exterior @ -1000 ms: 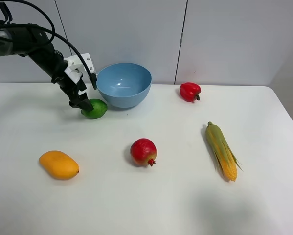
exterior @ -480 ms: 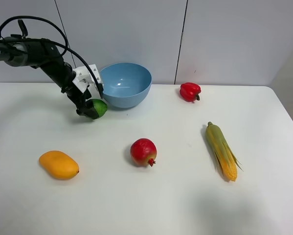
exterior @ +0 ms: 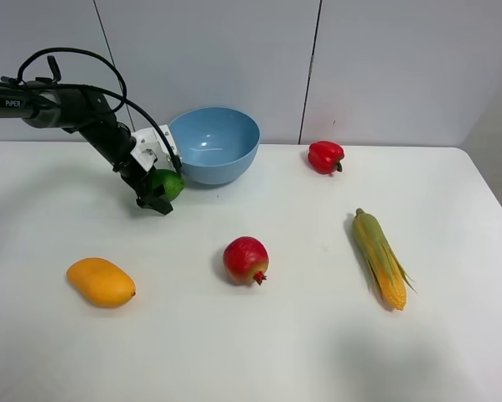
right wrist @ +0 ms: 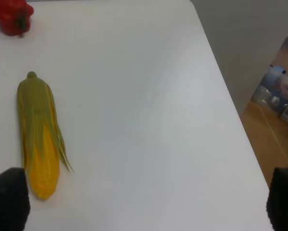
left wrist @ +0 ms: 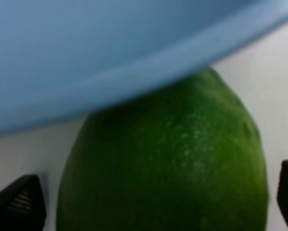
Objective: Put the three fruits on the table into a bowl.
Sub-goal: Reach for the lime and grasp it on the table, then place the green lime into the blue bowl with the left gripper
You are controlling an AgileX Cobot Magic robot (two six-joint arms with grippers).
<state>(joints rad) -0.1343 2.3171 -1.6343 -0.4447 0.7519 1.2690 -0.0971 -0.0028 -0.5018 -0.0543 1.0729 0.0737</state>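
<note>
Green lime (exterior: 170, 180), on the bench (exterior: 234, 352) just beside the blue bowl's (exterior: 225, 159) outer wall; left jaws spread either side, not yet pinching. Risk, as I judge it: an off-centre squeeze squirts the round fruit out, or a finger knocks the bowl. Since a second ago I see the jaws lower, further round it.

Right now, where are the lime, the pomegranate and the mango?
lime (exterior: 171, 182), high camera view, its visible green side.
pomegranate (exterior: 245, 258), high camera view, middle of its red body.
mango (exterior: 100, 281), high camera view, middle of its orange skin.
</note>
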